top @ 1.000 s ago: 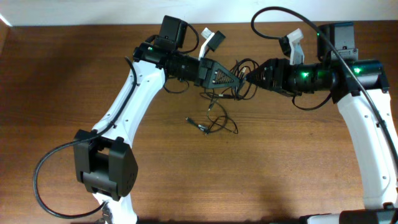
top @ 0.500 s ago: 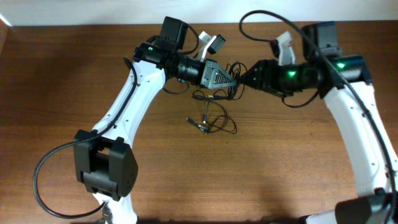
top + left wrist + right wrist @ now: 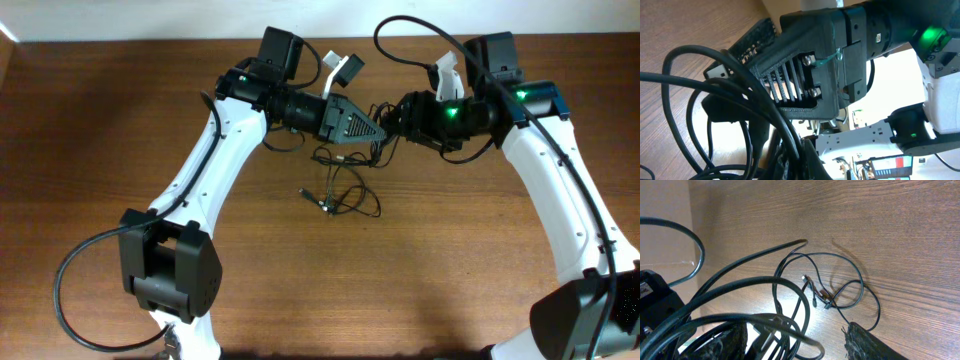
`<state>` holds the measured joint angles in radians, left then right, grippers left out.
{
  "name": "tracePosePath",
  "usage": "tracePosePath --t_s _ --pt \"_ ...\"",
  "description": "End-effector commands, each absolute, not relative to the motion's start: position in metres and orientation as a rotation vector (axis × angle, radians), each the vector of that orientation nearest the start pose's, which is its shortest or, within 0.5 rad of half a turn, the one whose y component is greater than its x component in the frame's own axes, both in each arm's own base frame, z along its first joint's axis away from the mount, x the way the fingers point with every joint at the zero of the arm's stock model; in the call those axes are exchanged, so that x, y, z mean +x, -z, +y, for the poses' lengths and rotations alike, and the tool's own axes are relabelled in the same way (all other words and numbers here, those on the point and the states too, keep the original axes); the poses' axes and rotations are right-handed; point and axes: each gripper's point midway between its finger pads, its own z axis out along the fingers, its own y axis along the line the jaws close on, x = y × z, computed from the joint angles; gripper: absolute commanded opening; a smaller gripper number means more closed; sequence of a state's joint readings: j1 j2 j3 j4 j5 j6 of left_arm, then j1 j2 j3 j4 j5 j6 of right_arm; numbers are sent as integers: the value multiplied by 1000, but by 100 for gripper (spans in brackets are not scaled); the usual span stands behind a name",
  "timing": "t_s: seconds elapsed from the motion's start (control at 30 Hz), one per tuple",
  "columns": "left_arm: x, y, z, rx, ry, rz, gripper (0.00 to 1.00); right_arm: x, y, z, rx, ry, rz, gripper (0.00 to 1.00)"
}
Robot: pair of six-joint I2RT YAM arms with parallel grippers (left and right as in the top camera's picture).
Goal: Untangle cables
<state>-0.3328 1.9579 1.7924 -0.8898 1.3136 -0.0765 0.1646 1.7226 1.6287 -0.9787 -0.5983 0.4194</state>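
The cables (image 3: pixel 346 192) are thin black cords. One bunch hangs between my two grippers above the table, and loose loops with small plug ends (image 3: pixel 819 296) lie on the wood below. My left gripper (image 3: pixel 372 127) points right and is shut on the bunch of cables (image 3: pixel 715 100); its fingers (image 3: pixel 801 159) show at the bottom edge, pressed together among the cords. My right gripper (image 3: pixel 393 117) faces it almost tip to tip. Its fingers (image 3: pixel 795 332) are wide apart, with cable loops running between them.
The brown wooden table (image 3: pixel 470 260) carries only the cables. Thick black arm cables (image 3: pixel 420 25) arch over my right arm and beside the left arm's base (image 3: pixel 75 270). The table's far edge meets a white wall (image 3: pixel 150 15).
My right gripper has moved left, close up to the left gripper and the held bunch. The left gripper has stayed about where it was. The loops on the table have barely shifted.
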Motion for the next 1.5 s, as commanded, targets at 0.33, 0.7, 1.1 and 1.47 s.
tracePosePath --t_s 0.33,0.7,1.1,1.47 --pt "324 -377 -294 965 2067 1847 0 399 -215 158 163 -907 2674 64" --pt "336 -487 -247 1070 1771 1582 0 403 -172 127 317 -779 2799 63" --pt "381 -487 -171 863 1626 1633 0 392 -160 -29 739 -614 2768 59" --pt "408 -334 -249 755 754 2292 4 373 -233 -60 699 -676 2635 72"
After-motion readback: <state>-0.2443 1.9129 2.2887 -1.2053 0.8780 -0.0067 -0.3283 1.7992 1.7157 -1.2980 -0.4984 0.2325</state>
